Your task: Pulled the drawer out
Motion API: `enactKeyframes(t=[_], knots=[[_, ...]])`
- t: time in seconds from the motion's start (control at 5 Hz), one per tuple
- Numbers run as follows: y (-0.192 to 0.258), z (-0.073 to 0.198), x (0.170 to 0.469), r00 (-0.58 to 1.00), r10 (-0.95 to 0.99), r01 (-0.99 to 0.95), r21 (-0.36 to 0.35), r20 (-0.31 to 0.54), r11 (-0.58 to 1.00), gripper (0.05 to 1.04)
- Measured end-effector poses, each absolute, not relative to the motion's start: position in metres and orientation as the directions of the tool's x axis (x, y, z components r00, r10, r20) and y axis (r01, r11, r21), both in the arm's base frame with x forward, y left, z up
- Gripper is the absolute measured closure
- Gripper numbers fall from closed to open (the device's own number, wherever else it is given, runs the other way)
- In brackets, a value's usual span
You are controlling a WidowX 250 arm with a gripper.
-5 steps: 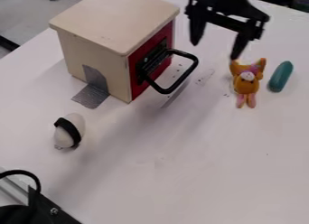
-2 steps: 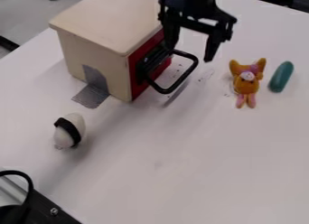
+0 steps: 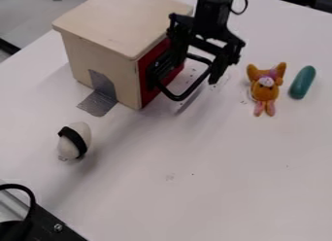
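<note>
Gripper (image 3: 196,71): fingers spread apart, one on each side of the black handle (image 3: 176,98); contact appears possible but is hard to judge | drawer (image 3: 147,92): red front on the wooden box's (image 3: 117,21) side, handle sticking out | orange toy (image 3: 264,91): beside teal object (image 3: 302,82)
</note>
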State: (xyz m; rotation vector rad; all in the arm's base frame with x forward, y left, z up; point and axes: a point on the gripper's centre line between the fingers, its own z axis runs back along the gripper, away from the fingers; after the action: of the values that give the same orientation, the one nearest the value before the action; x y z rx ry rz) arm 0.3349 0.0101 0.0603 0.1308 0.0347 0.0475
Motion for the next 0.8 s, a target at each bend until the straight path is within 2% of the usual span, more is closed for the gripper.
enactKeyframes(t=[0.2,0.4,0.6,0.8], knots=[[0.016,0.042,0.339,0.995,0.051,-0.035,0.174,-0.087,0.984,0.085],[0.017,0.027,0.336,0.988,0.059,-0.032,0.181,-0.144,0.983,0.085],[0.017,0.014,0.336,0.980,0.057,-0.021,0.184,-0.192,0.983,0.125],[0.016,0.012,0.336,0.979,0.055,-0.018,0.182,-0.198,0.983,0.404]])
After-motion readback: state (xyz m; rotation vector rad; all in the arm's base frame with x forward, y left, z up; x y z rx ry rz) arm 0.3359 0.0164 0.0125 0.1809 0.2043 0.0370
